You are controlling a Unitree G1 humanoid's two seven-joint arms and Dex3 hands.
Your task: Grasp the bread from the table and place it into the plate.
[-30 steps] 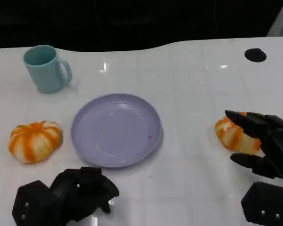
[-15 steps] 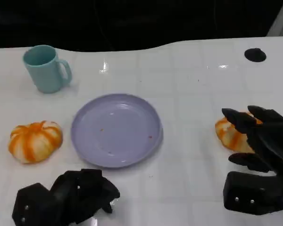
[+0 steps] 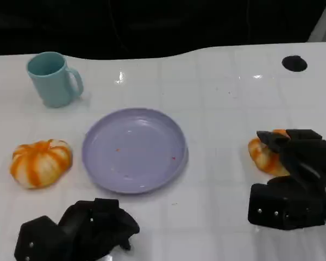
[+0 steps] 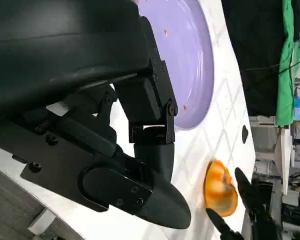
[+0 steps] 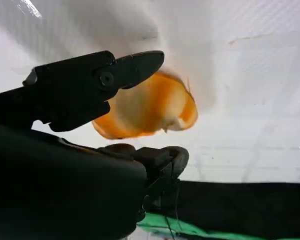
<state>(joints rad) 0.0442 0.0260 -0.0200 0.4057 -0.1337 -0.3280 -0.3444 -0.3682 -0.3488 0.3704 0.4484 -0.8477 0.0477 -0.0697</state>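
Near the table's right edge lies an orange-and-white bread [image 3: 263,155], with my right hand [image 3: 300,176] open over it from the near side. In the right wrist view that bread [image 5: 150,107] sits between one finger [image 5: 115,72] above it and others under it. It rests on the table. The lilac plate [image 3: 136,149] stands bare in the middle. My left hand [image 3: 81,231] lies with its fingers curled in at the lower left, holding nothing. The left wrist view has the plate [image 4: 190,60] and the far bread [image 4: 220,187].
A second orange-and-white bread [image 3: 41,162] lies left of the plate. A light blue mug [image 3: 51,79] stands at the back left. A small black disc [image 3: 294,63] sits at the back right. White tabletop separates the plate from the right bread.
My right hand has moved in over the right bread and its fingers have stayed open around it. The left hand has barely shifted.
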